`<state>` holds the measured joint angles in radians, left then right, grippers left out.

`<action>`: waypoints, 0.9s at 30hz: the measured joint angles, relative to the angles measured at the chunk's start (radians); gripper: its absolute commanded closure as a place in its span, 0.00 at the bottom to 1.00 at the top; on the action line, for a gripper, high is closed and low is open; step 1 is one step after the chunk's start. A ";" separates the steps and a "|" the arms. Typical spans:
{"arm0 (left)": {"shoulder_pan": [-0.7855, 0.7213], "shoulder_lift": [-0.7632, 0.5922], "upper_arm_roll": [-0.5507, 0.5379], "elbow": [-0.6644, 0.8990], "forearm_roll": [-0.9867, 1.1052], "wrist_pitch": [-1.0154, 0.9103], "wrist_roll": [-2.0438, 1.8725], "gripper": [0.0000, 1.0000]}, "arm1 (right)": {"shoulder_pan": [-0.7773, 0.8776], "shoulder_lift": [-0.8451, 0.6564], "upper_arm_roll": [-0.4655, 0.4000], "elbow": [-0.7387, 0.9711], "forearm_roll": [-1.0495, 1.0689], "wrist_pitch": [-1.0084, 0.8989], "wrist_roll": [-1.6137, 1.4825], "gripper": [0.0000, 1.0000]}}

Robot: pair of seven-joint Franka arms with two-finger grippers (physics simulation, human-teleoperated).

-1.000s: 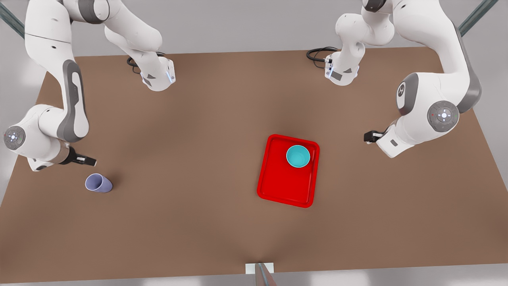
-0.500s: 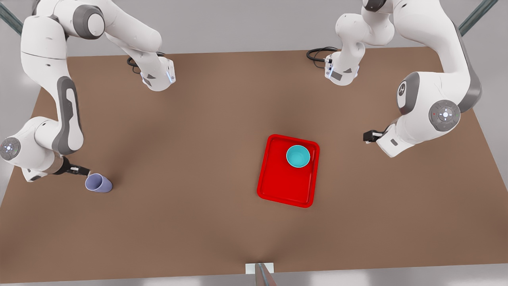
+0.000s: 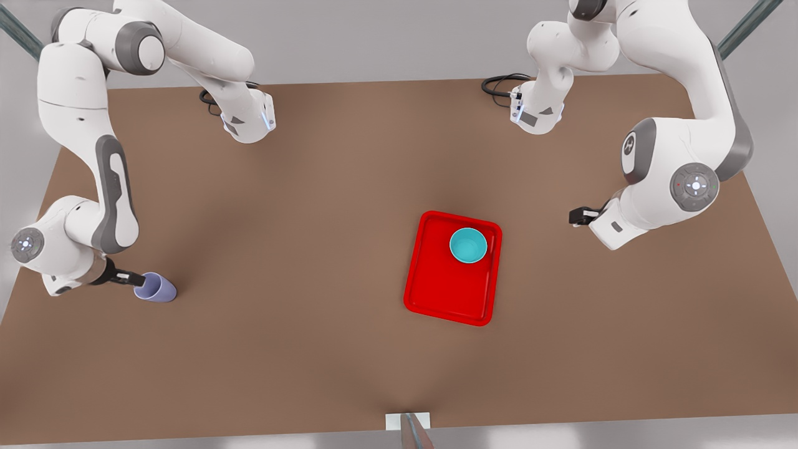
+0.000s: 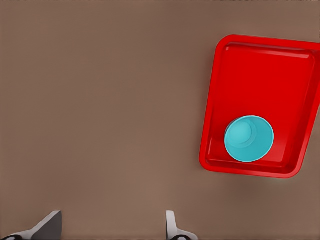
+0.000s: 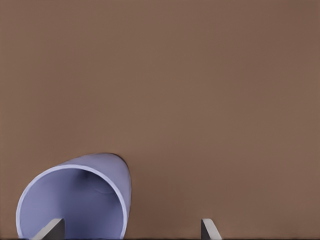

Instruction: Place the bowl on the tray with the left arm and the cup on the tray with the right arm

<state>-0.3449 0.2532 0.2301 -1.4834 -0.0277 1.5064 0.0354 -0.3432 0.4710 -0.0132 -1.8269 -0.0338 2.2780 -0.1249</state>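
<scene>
Brown bench (image 3: 312,349) surface plain. Black cables (image 3: 499,84) coiled at far edge; white bracket (image 3: 408,421) at near edge.

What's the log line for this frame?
bowl: on tray | cup: on table, off tray | right gripper: open, at cup rim | left gripper: open, waiting beside tray

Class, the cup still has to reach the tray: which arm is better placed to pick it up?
Right: the right gripper is open at the cup; the left gripper waits open beyond the tray, which holds the bowl.
</scene>
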 measured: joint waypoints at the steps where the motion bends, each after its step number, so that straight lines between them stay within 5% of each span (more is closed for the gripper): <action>1: -0.001 -0.001 0.000 0.000 0.000 0.000 0.000 0.00 | 0.001 0.000 0.001 0.000 0.001 0.000 0.001 0.00; 25: 0.000 -0.002 0.000 0.000 0.000 -0.002 -0.001 0.00 | 0.003 0.051 0.010 -0.027 -0.001 0.051 -0.007 0.00; 26: 0.000 -0.004 -0.003 0.000 0.000 -0.002 -0.006 0.00 | 0.003 0.047 0.010 -0.037 -0.001 0.052 -0.007 0.08; 27: -0.001 -0.005 -0.003 0.001 -0.001 -0.002 -0.009 0.00 | 0.003 0.044 0.010 -0.041 -0.001 0.052 -0.007 0.33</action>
<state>-0.3458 0.2486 0.2270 -1.4824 -0.0288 1.5048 0.0269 -0.3400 0.5148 -0.0031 -1.8682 -0.0344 2.3302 -0.1319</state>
